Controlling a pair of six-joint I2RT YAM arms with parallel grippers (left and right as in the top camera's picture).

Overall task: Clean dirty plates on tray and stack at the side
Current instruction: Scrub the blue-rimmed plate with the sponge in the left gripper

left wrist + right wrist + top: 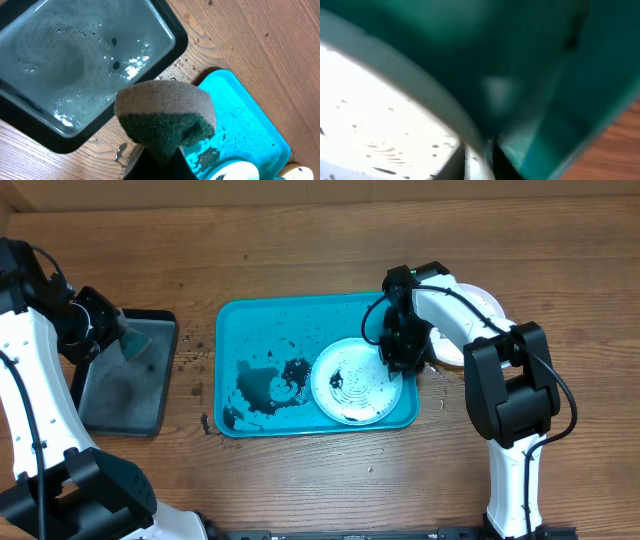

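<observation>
At the far left of the table (pixel 300 470), the left fingers (pixel 118 330) are closed on a sponge (pixel 136 340) and hold it above the black tray (pixel 120 395). The left wrist view shows the sponge (pixel 165 112) folded, brown on top and dark green below, clear of the water. The black tray (pixel 176 40) holds cloudy water with small bubbles and a few dark specks. Some drops and dark crumbs lie on the wood between the black tray and the blue tray (pixel 270 325).

The blue tray lies in the middle of the table, well apart from the black one. Its left half is smeared with black dirt (pixel 262 385) and wet patches, and more specks are spread toward the back.

A white plate (pixel 352 385) lies in the right half of the blue tray, near the front right corner. It has black specks and streaks on it. The right fingers (pixel 400 358) are down at the right rim of this plate. The right wrist view is blurred, but the plate (pixel 370 125) rim passes through the narrow gap between the two dark fingers, so they are closing on it at the rim.

Just beside the right edge of the blue tray, pale plates (pixel 490 305) lie on the table, mostly hidden under the right arm. I cannot tell how many they are.
</observation>
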